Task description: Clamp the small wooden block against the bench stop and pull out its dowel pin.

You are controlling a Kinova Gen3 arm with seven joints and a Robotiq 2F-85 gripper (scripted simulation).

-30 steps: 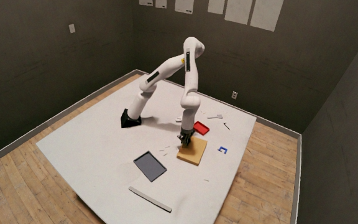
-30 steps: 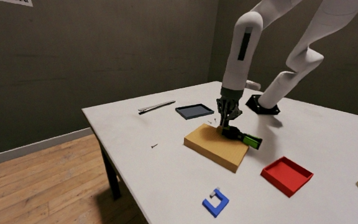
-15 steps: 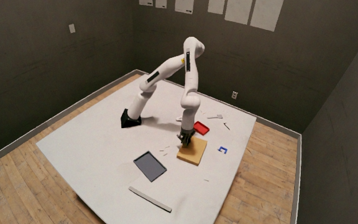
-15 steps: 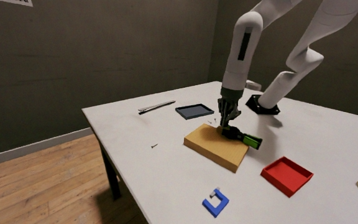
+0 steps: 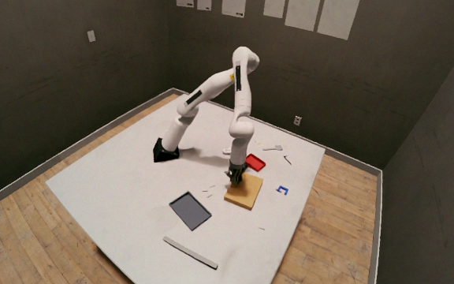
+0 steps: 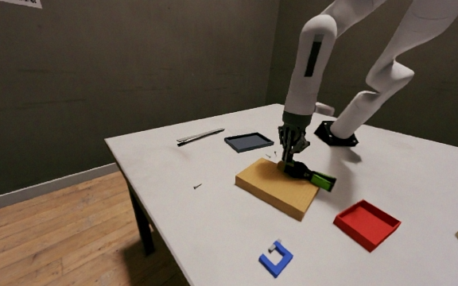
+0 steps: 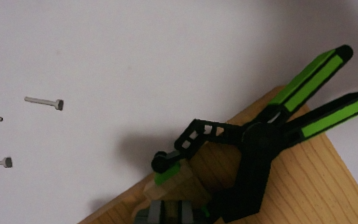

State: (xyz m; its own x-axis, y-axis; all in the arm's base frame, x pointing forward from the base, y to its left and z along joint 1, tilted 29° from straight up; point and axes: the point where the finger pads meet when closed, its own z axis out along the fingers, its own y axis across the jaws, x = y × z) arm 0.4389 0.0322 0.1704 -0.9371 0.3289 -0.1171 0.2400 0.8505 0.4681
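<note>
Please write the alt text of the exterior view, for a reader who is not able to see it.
A robot gripper points down at a wooden bench board on a white table, beside a black and green spring clamp. Around the board are a red tray, a dark tray, and a blue C-shaped object.

The tan wooden board (image 5: 252, 192) (image 6: 273, 183) (image 7: 307, 165) lies flat on the worktop, its grain showing on top. Over one edge of it is the spring clamp (image 6: 302, 171) (image 7: 261, 145), black with bright green grips, its two handles spread apart and reaching past the board, and one green pad against a small pale piece of wood (image 7: 156, 190). Whether that piece is block or stop cannot be told, and the dowel pin cannot be made out.
</note>
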